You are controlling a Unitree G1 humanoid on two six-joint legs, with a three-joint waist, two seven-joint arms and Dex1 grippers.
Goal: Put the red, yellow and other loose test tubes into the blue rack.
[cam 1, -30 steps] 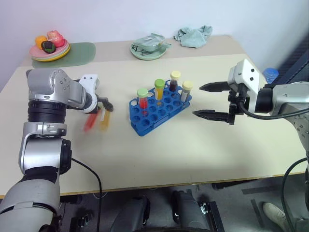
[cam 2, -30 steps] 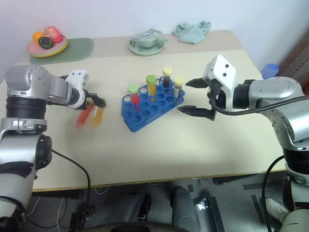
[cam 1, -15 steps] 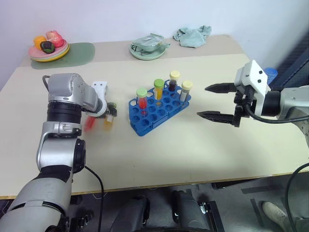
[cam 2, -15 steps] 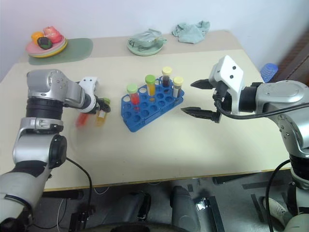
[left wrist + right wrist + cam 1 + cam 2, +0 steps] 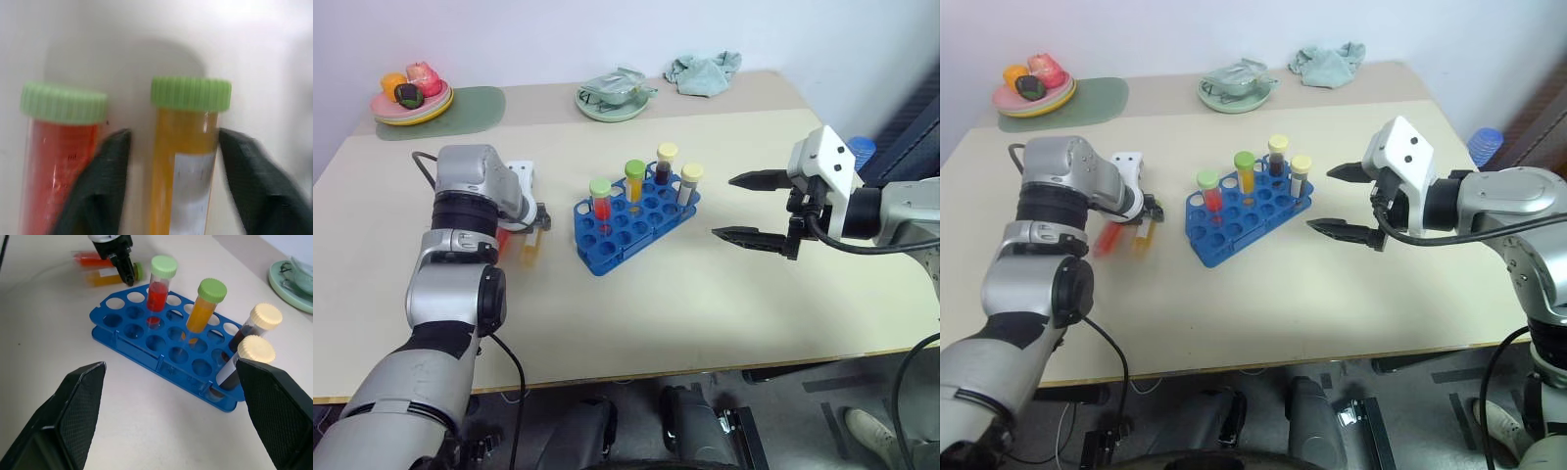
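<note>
Two loose test tubes lie side by side on the table, left of the blue rack (image 5: 617,245): a red one (image 5: 61,147) with a light-green cap and an orange-yellow one (image 5: 186,147) with a white label and green cap. My left gripper (image 5: 171,137) points down at them. It is closing on the orange-yellow tube, with one finger (image 5: 110,161) between the two tubes. Several capped tubes stand upright in the rack (image 5: 146,345). To the right of the rack, my right gripper (image 5: 722,206) hovers open above the table, holding nothing.
A plate of toy fruit (image 5: 411,98) sits on a green mat at the back left. At the back centre are a pale green dish (image 5: 615,98) and a crumpled cloth (image 5: 705,70). A blue-capped object (image 5: 862,149) shows past the table's right edge.
My left gripper has come down over the two lying tubes and its fingers are closing around the orange-yellow one. The right gripper has stayed open in place.
</note>
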